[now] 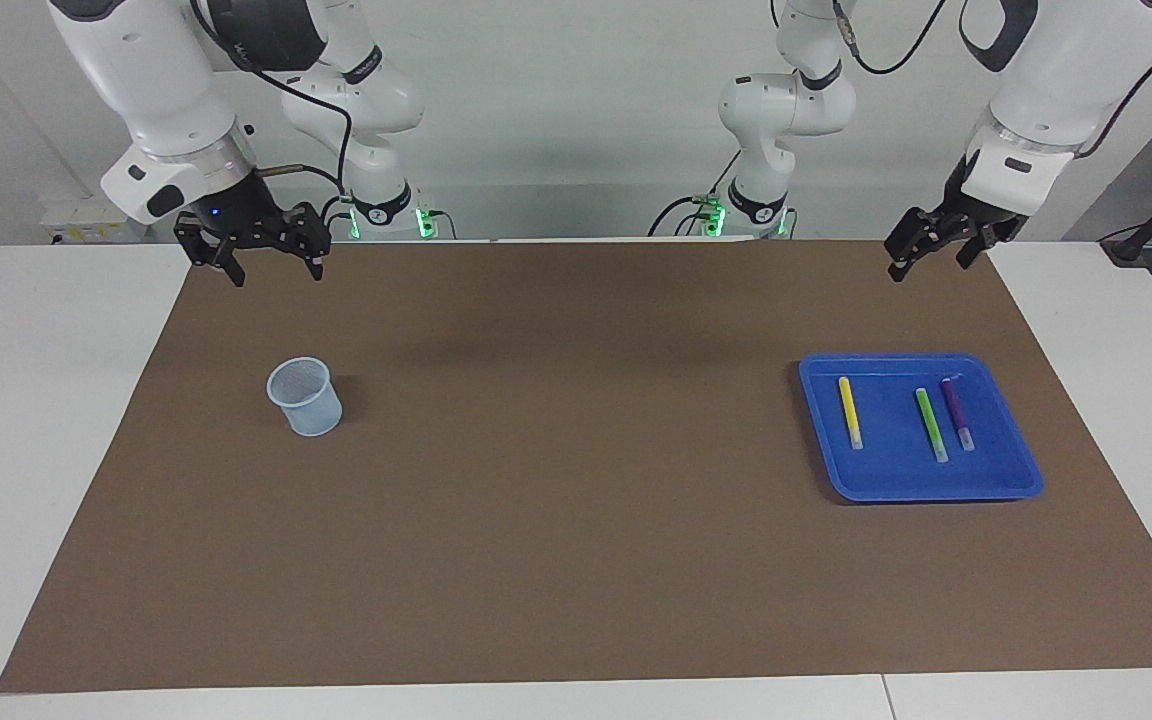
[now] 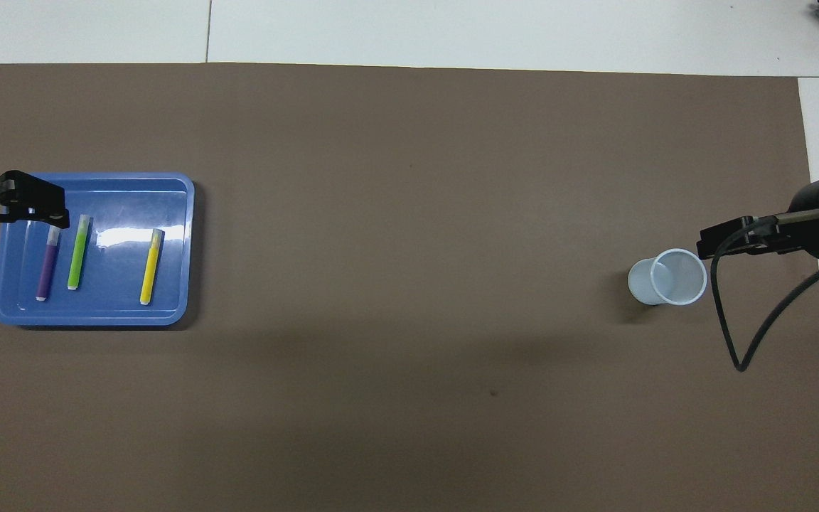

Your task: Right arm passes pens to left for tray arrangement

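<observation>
Two arms hang raised over the left and right ends of the brown mat (image 1: 576,560) on the tabletop (image 1: 46,400), each with empty jaws.

The right arm's jaws (image 1: 262,262) are spread wide and released, holding nothing; they sit over the mat's side at the right arm's end. One pale mesh cup (image 1: 305,397) stands upright on the mat, below those jaws and slightly nearer the robots, well apart from them.

The left arm's jaws (image 1: 929,252) are also parted and grasp nothing, over the mat's edge at the left arm's end. One blue tray (image 1: 896,480) lies flat on the mat, below these jaws and apart from them.

Three pens lie in the tray, side by side and not touching: one yellow pen (image 1: 850,411) toward the middle of the tabletop, one green pen (image 1: 931,424), then one purple pen (image 1: 957,412) just beside the green. Their pale ends point away from the robots.
</observation>
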You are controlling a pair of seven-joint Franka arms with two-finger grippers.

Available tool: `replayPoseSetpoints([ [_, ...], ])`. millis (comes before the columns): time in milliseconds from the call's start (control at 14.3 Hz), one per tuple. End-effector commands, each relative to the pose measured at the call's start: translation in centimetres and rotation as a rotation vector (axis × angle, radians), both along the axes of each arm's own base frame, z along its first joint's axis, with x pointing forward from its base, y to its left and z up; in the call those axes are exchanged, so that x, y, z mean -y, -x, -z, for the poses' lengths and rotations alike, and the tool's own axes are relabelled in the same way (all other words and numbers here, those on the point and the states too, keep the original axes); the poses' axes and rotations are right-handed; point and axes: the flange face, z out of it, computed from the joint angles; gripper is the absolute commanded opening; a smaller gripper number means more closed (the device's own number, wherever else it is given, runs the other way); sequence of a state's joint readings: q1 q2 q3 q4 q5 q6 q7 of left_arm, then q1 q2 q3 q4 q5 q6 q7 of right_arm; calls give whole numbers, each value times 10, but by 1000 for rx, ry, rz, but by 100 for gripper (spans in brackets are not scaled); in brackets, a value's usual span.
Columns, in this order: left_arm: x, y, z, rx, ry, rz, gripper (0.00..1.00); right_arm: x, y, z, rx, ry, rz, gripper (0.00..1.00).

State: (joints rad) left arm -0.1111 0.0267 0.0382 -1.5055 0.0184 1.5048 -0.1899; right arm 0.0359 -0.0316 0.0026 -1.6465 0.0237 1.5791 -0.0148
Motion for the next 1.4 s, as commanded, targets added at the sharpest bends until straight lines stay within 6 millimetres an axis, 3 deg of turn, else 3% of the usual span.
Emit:
replayPoseSetpoints([
  [0, -2, 5, -7, -4, -42, 22, 100, 1, 3, -5, -2, -19, 17, 100],
  [1332, 4, 9, -6, -29, 56, 30, 100, 1, 3, -5, -2, -19, 17, 100],
])
